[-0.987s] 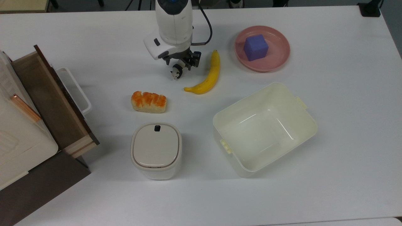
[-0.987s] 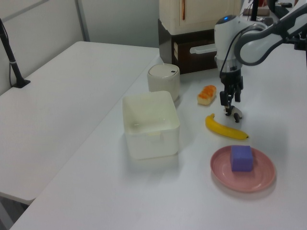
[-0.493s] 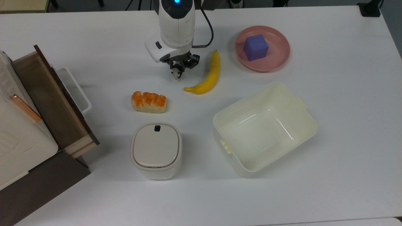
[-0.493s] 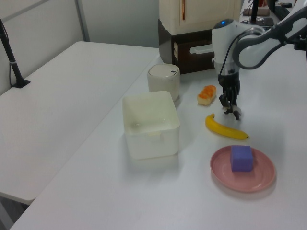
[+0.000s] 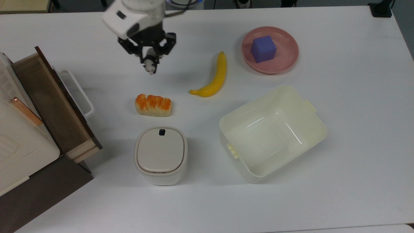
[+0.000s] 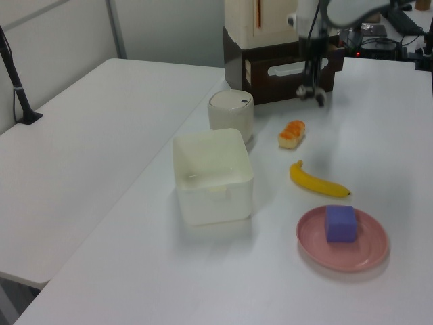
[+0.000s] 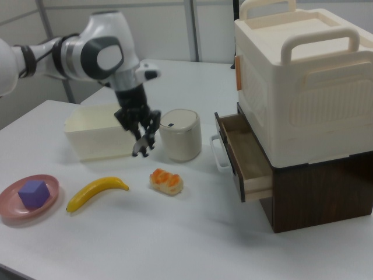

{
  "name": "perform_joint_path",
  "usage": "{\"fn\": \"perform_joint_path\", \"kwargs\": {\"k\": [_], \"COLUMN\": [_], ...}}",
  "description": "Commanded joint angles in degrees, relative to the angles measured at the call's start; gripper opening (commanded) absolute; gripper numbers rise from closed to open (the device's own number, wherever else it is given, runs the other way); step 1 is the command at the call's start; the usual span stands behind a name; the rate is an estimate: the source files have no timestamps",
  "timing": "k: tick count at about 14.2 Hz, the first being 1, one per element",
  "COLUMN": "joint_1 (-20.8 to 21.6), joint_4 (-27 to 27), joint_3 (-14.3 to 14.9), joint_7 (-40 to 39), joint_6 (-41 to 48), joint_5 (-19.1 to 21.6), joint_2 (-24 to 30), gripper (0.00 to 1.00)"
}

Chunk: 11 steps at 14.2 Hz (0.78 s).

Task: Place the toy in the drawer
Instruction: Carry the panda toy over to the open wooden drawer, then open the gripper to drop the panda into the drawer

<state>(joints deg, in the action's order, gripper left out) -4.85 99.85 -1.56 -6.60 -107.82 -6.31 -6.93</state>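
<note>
claw [image 5: 149, 64] pinches tiny glossy panda toy [image 5: 150, 67] above smooth white table [image 5: 339, 97].

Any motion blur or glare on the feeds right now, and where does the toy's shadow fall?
Top view: the arm above the pincer is smeared; the toy is sharper. Left view: the pincer is blurred. Right view: the pincer is blurred too. Top view: bright streaks glare inside the cream tub; no distinct toy shadow shows on the table.

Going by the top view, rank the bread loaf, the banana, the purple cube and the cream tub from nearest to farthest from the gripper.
From the gripper holding the toy:
1. Bread loaf, just below.
2. Banana, to the top view's right.
3. Purple cube, on the pink plate, further right.
4. Cream tub, lower right.
</note>
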Motion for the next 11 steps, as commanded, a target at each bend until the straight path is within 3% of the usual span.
{"fn": "perform_joint_path", "kwargs": {"k": [1,4,7,11], "joint_1": [-3.3,-5.7,-7.8,-10.8], "joint_4": [-9.2,-13.7,-13.9,-13.9], "joint_3": [0.1,0.4,1.6,2.3], "joint_7": [-15.2,-23.2,-26.4,-29.3], "joint_6": [1.1,-3.0,-14.4,-23.2], "joint_5": [-2.4,-4.4,-8.7,-13.2], "joint_2": [-4.0,-6.9,-9.6,-12.1], "gripper": [0.05,0.05,0.05,0.06]}}
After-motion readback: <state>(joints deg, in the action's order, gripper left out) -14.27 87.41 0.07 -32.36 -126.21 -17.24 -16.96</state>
